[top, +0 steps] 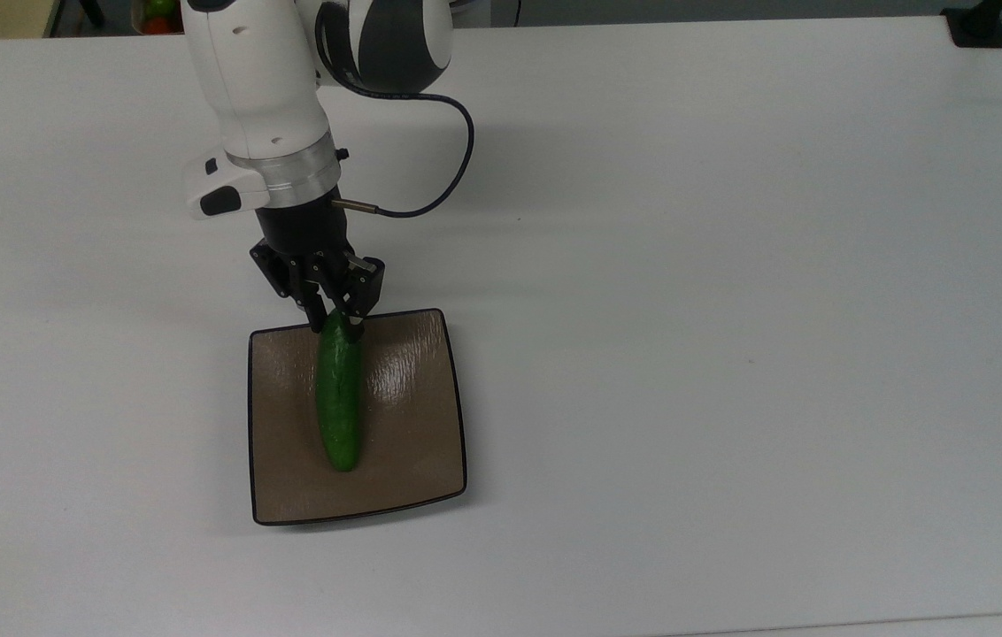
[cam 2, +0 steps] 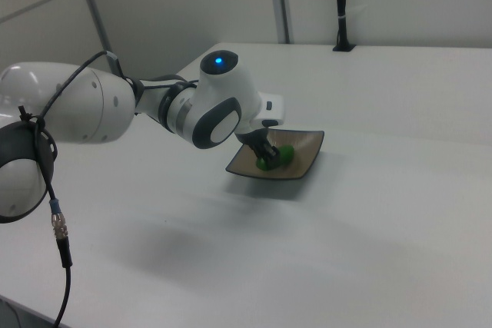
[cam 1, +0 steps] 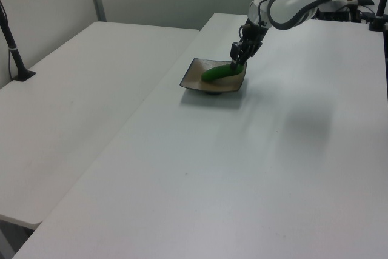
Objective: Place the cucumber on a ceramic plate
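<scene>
The bright green cucumber (top: 339, 398) lies lengthwise on the square tan-brown ceramic plate (top: 412, 425), left of the plate's middle in the top view. My gripper (top: 337, 326) stands over the plate's far edge, opening around the cucumber's upper end. In the left view the cucumber (cam 1: 217, 73) slopes from the gripper (cam 1: 236, 65) down into the plate (cam 1: 194, 80). The right view shows the cucumber's end (cam 2: 281, 154) on the plate (cam 2: 309, 150), partly hidden behind the arm's wrist.
The plate sits on a wide white table (top: 731, 354). A black cable (top: 457, 150) loops off the wrist. A black clamp base (top: 979, 26) stands at the far right corner. A second white table (cam 1: 73, 101) with a black pole (cam 1: 12, 40) lies beside.
</scene>
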Robot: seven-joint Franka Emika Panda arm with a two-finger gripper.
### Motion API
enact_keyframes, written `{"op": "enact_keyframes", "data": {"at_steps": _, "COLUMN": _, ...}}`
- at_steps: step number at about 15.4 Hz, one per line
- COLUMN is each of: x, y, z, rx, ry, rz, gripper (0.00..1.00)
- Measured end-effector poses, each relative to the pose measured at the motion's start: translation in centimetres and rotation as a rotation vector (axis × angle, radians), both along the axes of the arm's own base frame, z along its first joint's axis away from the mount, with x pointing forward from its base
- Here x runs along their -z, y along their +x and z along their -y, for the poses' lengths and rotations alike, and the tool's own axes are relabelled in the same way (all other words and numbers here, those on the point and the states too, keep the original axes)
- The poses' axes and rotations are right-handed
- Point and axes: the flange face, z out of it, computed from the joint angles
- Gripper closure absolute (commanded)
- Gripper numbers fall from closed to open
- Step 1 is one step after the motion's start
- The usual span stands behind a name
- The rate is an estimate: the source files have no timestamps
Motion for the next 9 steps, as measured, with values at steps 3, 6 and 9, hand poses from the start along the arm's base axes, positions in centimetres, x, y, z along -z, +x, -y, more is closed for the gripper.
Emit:
{"op": "enact_keyframes", "data": {"at_steps": 3, "x": 0.36, "y": 0.00, "z": -0.01, "rx": 0.001, "ry": 0.001, "rz": -0.006, "gripper": 0.08}}
{"op": "enact_keyframes", "data": {"at_steps": 6, "x": 0.44, "y": 0.00, "z": -0.01, "rx": 0.002, "ry": 0.002, "rz": -0.007, "gripper": 0.00}}
{"op": "enact_keyframes", "data": {"at_steps": 9, "x": 0.12, "y": 0.05, "z": -0.02, "rx": 0.002, "ry": 0.001, "rz": -0.001, "gripper": 0.00}}
